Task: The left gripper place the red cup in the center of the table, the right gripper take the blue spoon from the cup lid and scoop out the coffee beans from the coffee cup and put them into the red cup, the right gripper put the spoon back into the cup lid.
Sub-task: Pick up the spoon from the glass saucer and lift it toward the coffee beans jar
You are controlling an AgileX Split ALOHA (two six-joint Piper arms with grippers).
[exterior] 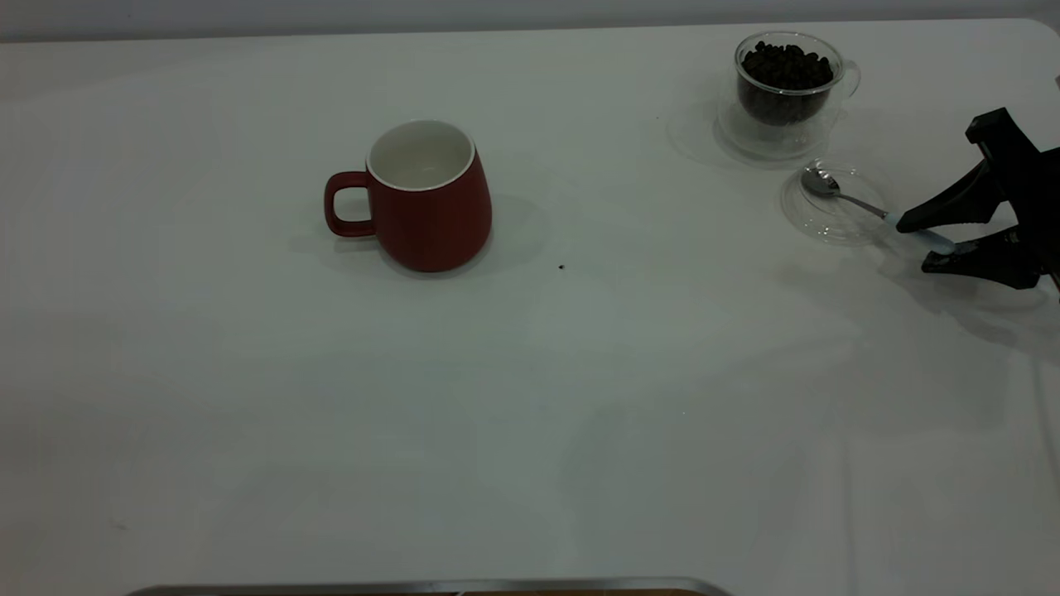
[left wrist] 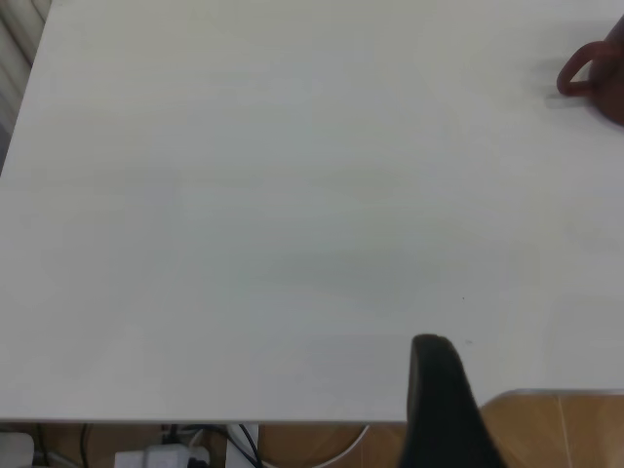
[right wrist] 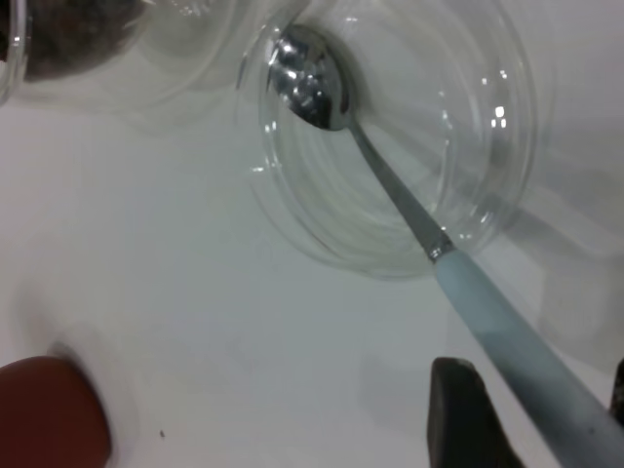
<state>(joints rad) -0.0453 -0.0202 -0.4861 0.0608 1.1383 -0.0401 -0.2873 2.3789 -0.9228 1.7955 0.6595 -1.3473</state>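
The red cup (exterior: 431,207) stands upright and empty left of the table's middle, handle pointing left; its edge also shows in the left wrist view (left wrist: 604,68) and the right wrist view (right wrist: 44,409). The coffee cup (exterior: 787,91), full of coffee beans (exterior: 787,66), stands at the far right. Just in front of it is the cup lid (exterior: 828,225), with the blue spoon (exterior: 836,194) lying bowl-down in it. My right gripper (exterior: 921,242) is open, its fingers on either side of the spoon's pale handle (right wrist: 507,331). One finger (left wrist: 439,390) of my left gripper shows over the table's near edge, far from the cup.
A tiny dark speck (exterior: 561,267) lies on the white table (exterior: 530,397) right of the red cup. A metal strip (exterior: 431,588) runs along the near edge. Below the table edge the left wrist view shows a wooden surface (left wrist: 565,429) and cables (left wrist: 195,448).
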